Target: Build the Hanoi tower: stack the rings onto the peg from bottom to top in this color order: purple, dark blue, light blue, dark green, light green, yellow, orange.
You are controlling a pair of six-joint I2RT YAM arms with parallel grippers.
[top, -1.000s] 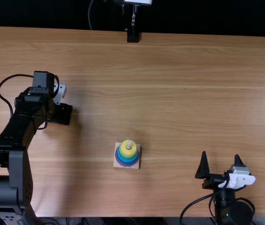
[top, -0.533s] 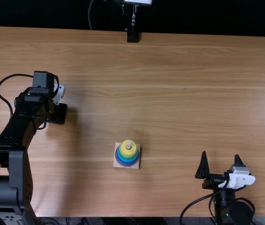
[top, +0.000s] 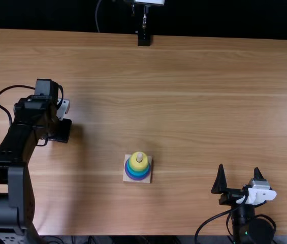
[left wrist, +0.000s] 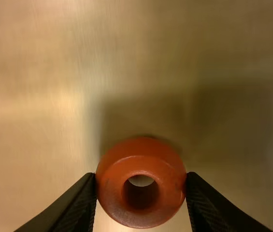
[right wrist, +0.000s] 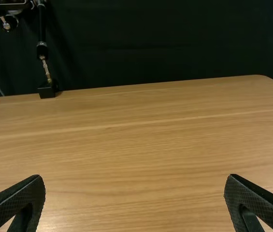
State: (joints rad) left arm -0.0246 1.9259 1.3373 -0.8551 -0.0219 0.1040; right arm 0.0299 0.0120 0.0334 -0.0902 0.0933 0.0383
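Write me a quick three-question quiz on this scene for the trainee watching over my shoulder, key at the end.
1. Multiple choice: what does the left gripper hold?
a) the purple ring
b) the orange ring
c) nothing
2. True or false: the right gripper has its fingers shut together.
3. Fill in the colour: the top ring on the peg is ____.

Key: 1 b; 2 false; 3 yellow.
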